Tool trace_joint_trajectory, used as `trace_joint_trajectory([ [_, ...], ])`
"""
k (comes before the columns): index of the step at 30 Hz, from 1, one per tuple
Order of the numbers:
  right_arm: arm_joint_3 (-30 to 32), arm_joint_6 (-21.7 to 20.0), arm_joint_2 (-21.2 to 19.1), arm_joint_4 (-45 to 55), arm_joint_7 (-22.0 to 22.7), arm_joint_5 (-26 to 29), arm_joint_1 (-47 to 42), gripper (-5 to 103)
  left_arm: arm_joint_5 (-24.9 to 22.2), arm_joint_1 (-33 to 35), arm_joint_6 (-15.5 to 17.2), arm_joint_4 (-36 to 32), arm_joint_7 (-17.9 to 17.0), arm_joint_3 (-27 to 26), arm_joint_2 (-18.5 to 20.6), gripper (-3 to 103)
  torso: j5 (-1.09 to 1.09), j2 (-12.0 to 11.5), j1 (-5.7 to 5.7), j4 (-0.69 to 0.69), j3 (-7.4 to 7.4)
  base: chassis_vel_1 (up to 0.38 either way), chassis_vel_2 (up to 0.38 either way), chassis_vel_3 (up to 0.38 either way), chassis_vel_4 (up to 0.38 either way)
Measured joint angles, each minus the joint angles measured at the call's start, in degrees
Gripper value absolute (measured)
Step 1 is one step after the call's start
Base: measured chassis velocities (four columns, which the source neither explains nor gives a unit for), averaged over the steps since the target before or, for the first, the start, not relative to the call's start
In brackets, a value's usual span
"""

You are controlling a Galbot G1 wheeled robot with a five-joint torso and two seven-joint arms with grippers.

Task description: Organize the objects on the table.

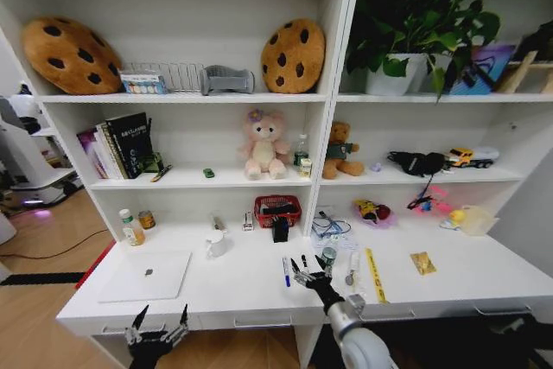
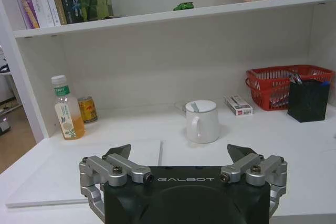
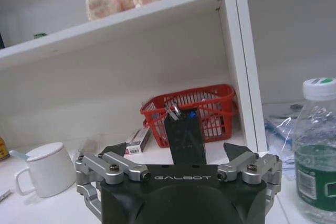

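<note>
Looks like the reach-in step: right gripper point(image 1: 308, 270) hovers spread open over the long white desk point(image 1: 259, 287), small green-capped clear jar point(image 1: 329, 256) at its 1 o'clock. Left gripper point(image 1: 157, 321) (also released) waits off the front edge; next, I'd guess, squaring up on one item.

The right claw point(image 1: 313, 270) hangs open over the front of the surface point(image 1: 251, 287), in a narrow lane: the blue pen point(image 1: 286, 271) lies just on its left, and the small bottle point(image 1: 328, 258) and the yellow ruler point(image 1: 375, 274) on its right. Straight ahead the black pen holder point(image 3: 184, 132) and the red basket point(image 3: 202, 109) block the way. The left claw point(image 1: 157, 327) is open in front of the front edge; the laptop point(image 1: 145, 276) lies flat ahead, with the white mug point(image 2: 202, 121) behind it.
</note>
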Motion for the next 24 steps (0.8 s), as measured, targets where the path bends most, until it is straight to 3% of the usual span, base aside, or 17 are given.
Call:
trace_joint_trajectory([
  [5,-7.0,-6.68,-0.02,-5.14,7.33,4.99,10.04,100,-0.15,-0.48,-1.14,0.11,0.0,-0.77,-0.71,100,-0.01,0.0,0.0,0.01,0.0,0.0,0.0,0.0,0.0],
  [10,-10.22,-10.09,0.51,-8.87,11.19,9.36,15.36,100,-1.61,-1.26,-2.19,0.01,-0.21,-2.06,-1.13,100,-0.01,-0.01,0.0,0.01,0.0,0.0,0.0,0.0,0.0],
  [24,-11.93,-13.09,0.98,-13.87,13.81,13.41,17.4,99,-10.72,-5.63,-1.16,-0.13,-3.85,-8.06,2.04,100,-0.01,0.0,0.0,-0.01,-0.01,0.0,0.0,0.0,0.0],
])
